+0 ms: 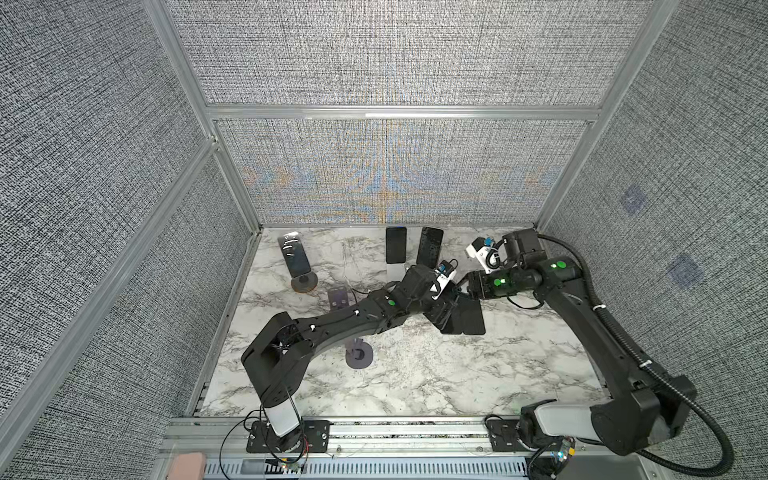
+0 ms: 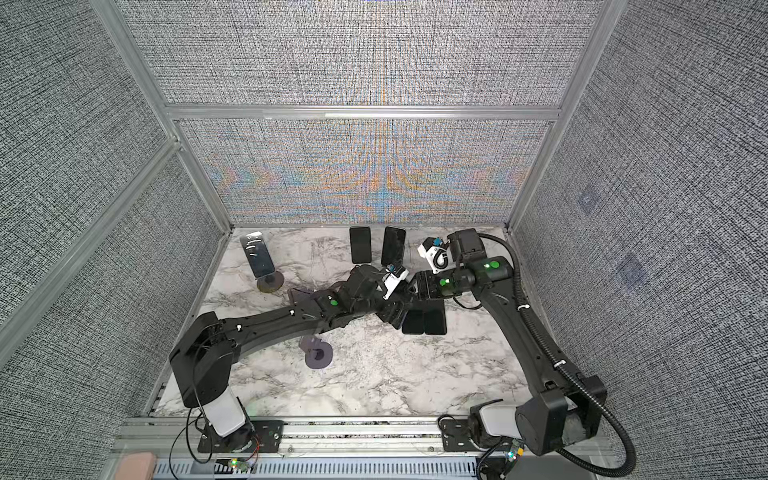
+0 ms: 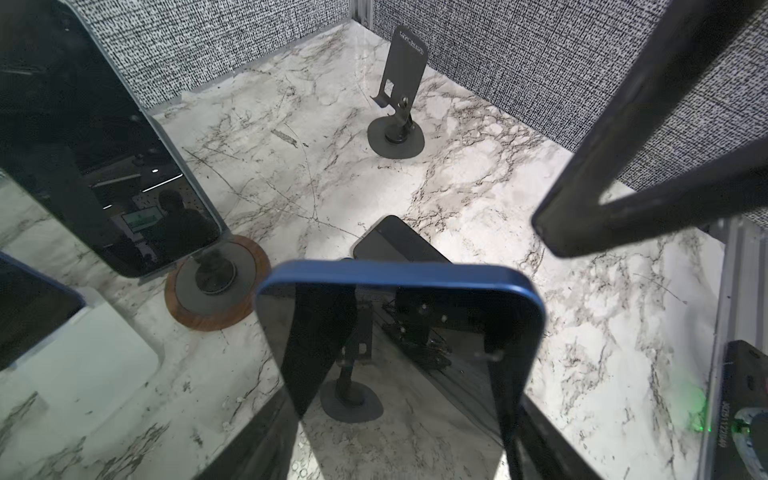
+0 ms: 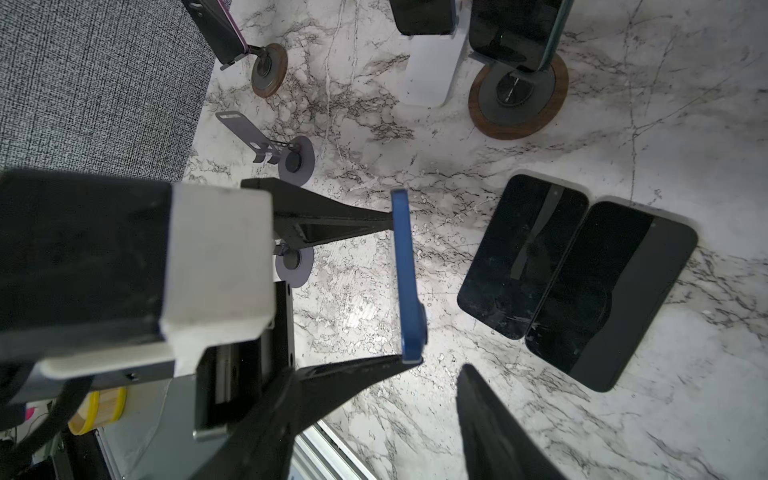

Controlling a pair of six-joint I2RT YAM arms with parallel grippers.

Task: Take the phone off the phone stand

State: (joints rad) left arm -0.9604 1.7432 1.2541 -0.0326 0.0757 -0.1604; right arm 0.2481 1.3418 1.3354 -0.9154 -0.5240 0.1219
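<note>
— Where is the blue phone [image 3: 399, 332]?

— Up in the air, between the fingers of the left gripper [image 4: 397, 291]. The jaws are closed on its two long sides, close to the top end.

— Which way does it point?

— It stands nearly on end. Its long axis runs down towards the marble table [image 1: 415, 386], crosswise to the line from finger to finger, and the short top edge is uppermost. The screen faces back at the left gripper's wrist and the camera bump faces away from it.

— And the right gripper [image 1: 464, 287]?

— It is at the phone's long edge, with one finger on each side, and not touching it. Its jaws stand apart and hold nothing.

— What else is around?

— Past the blue phone from the left gripper lie two dark phones [image 4: 615, 299], flat, side by side and touching. A grey phone stand [image 1: 358, 355] with nothing on it sits well back from the left gripper's fingers, beside that arm.
</note>
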